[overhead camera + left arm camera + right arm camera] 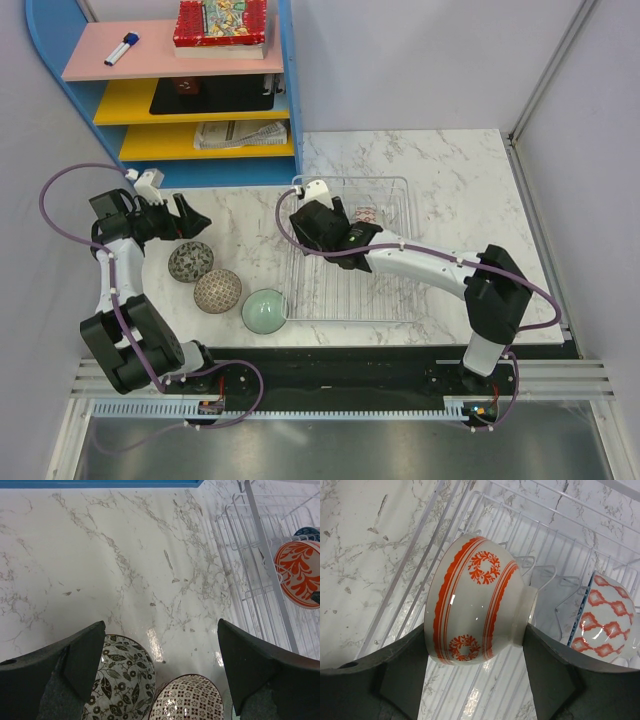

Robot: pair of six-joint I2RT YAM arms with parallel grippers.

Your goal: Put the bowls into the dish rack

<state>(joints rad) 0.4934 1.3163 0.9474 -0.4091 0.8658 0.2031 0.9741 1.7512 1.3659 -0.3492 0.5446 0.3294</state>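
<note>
The dish rack [390, 270] is a white wire rack on the marble table. My right gripper [343, 228] is over its far left part, shut on the orange-red floral bowl [470, 600]. The bowl lies on its side, one finger at its rim and one at its foot. A blue/red-white patterned bowl [607, 617] stands in the rack beside it [366, 215]. The grey speckled bowl [190, 262], the brown lattice bowl [217, 291] and the pale green bowl [264, 311] sit on the table left of the rack. My left gripper [195, 222] is open and empty just above the grey one [120, 680].
A blue shelf unit [290, 100] stands at the back left, holding a book, a marker and newspapers. The rack's left wires [260, 540] lie right of the left gripper. The table's front edge [400, 345] runs just below the rack.
</note>
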